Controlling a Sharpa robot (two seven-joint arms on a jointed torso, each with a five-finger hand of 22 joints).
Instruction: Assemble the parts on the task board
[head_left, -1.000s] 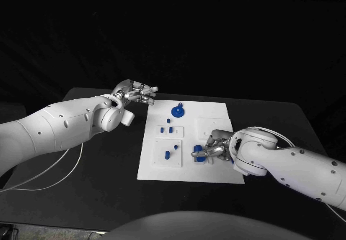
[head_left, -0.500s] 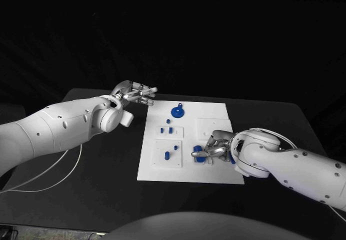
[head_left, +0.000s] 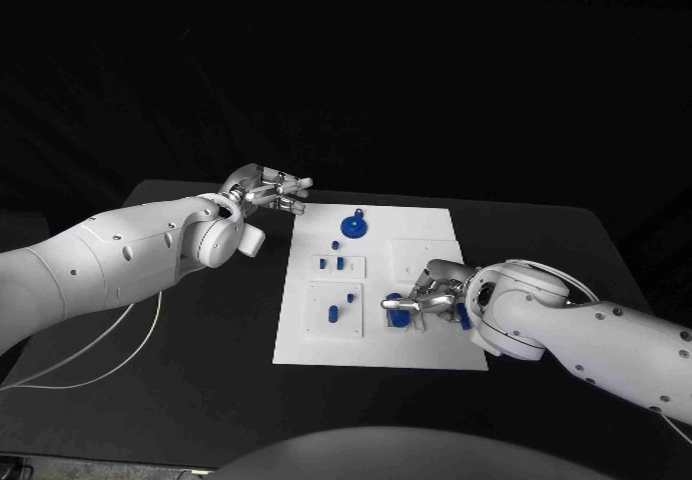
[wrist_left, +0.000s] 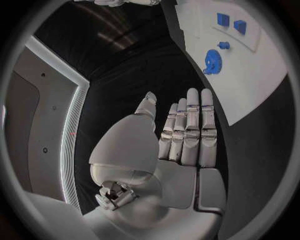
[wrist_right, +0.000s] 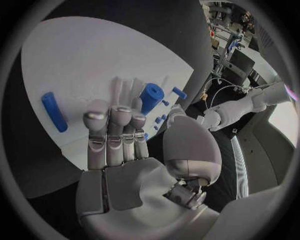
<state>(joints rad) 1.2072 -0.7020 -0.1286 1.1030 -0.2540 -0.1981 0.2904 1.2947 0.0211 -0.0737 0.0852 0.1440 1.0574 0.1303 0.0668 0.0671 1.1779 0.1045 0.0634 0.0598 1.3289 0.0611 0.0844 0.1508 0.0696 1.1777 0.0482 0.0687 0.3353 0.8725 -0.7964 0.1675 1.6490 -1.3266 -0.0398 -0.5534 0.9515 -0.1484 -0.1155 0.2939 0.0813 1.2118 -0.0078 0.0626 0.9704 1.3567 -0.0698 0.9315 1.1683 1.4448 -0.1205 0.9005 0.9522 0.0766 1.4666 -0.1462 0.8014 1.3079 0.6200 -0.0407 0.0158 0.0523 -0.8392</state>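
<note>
The right hand (head_left: 420, 301) hangs low over the task board (head_left: 332, 340) at about four o'clock, fingers bent and together just beside an upright blue cylinder (wrist_right: 150, 97), holding nothing, seemingly lining up on that part. The left hand (head_left: 267, 187) waits off the board's eleven o'clock corner, fingers straight and empty, probably keeping clear. A blue gear (head_left: 355, 225) sits at twelve o'clock, small blue pegs (head_left: 335, 262) mid-board; nothing blocks the reach.

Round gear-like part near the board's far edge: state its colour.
Blue, on the white board; the gear-like part shows best in the left wrist view.
</note>
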